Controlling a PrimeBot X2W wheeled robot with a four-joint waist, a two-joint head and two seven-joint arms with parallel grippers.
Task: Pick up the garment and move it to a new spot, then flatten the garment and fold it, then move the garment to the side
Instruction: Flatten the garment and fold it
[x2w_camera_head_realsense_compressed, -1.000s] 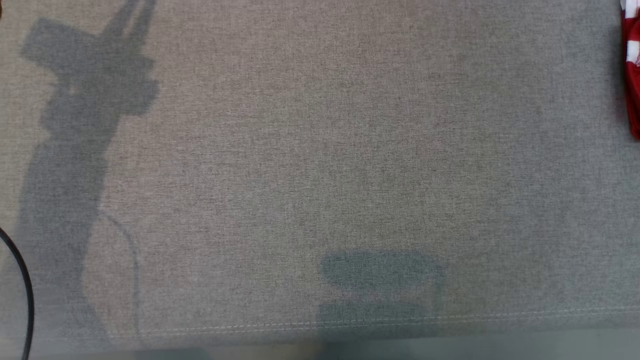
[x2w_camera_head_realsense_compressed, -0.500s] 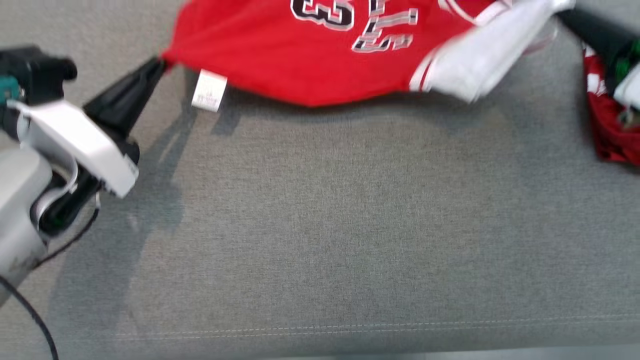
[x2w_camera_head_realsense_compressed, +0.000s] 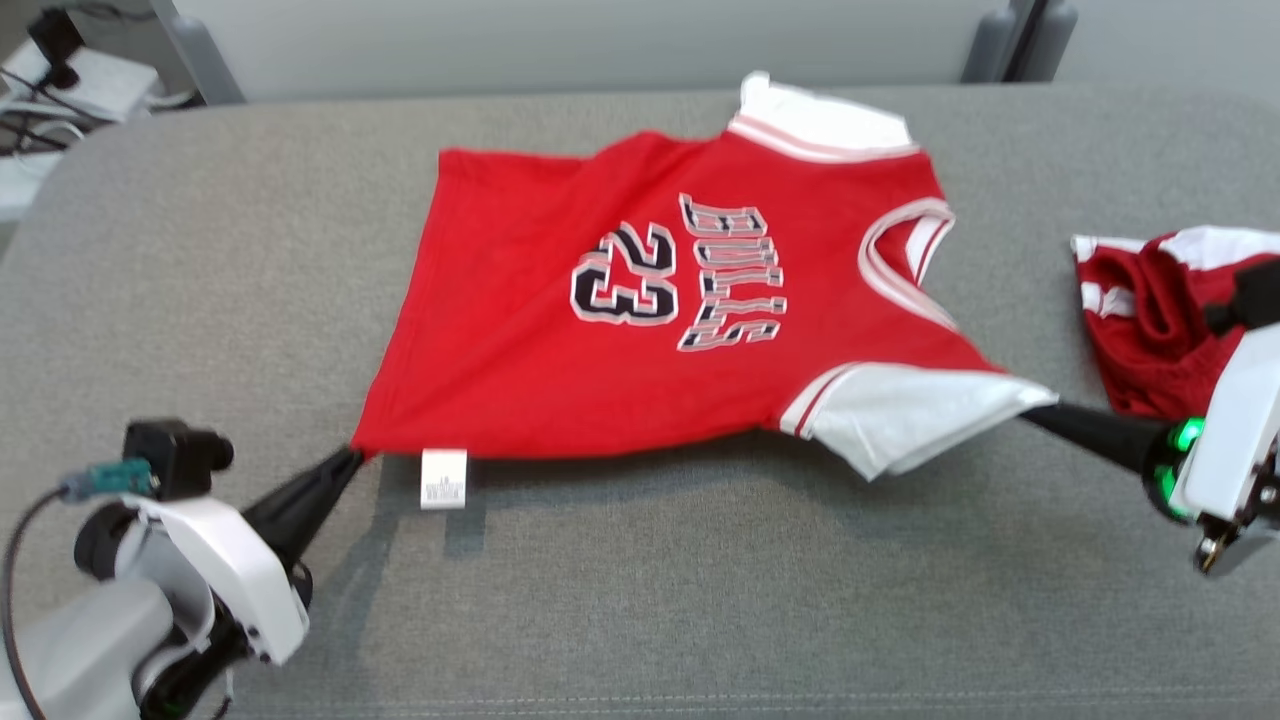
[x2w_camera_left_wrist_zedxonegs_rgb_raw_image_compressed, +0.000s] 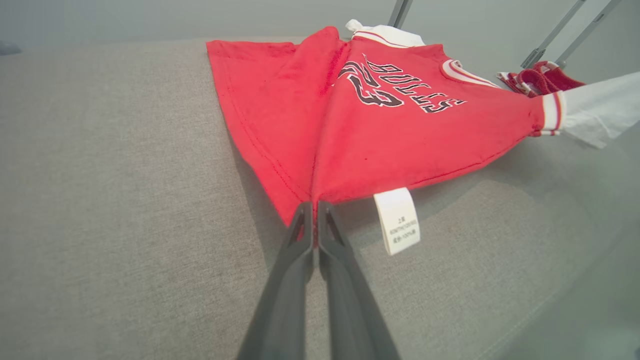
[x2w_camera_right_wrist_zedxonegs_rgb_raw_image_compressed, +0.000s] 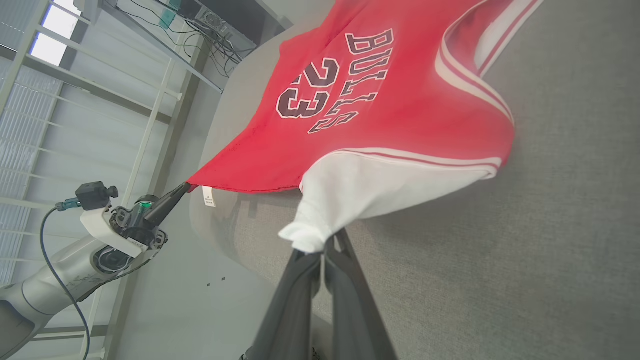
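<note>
The garment (x2w_camera_head_realsense_compressed: 560, 340) is a red jersey with white sleeves, "BULLS" and "23" printed on it, stretched out over the grey cushioned surface (x2w_camera_head_realsense_compressed: 700, 590). My left gripper (x2w_camera_head_realsense_compressed: 350, 458) is shut on the garment's near hem corner (x2w_camera_left_wrist_zedxonegs_rgb_raw_image_compressed: 312, 200), beside a dangling white care label (x2w_camera_head_realsense_compressed: 444, 478). My right gripper (x2w_camera_head_realsense_compressed: 1030, 408) is shut on the tip of the near white sleeve (x2w_camera_right_wrist_zedxonegs_rgb_raw_image_compressed: 310, 235). The garment's near edge hangs lifted between the two grippers; its far edge rests on the surface. In the right wrist view the left gripper (x2w_camera_right_wrist_zedxonegs_rgb_raw_image_compressed: 186, 187) shows at the corner.
A second red and white garment (x2w_camera_head_realsense_compressed: 1150, 320) lies bunched at the right, behind my right wrist. The surface's front seam (x2w_camera_head_realsense_compressed: 700, 700) runs along the bottom. Beyond the far edge stand metal frame legs (x2w_camera_head_realsense_compressed: 1010, 40) and cables (x2w_camera_head_realsense_compressed: 40, 90).
The head camera has tilted up, so the whole garment and both grippers have come into the picture. The garment now hangs spread between the two grippers.
</note>
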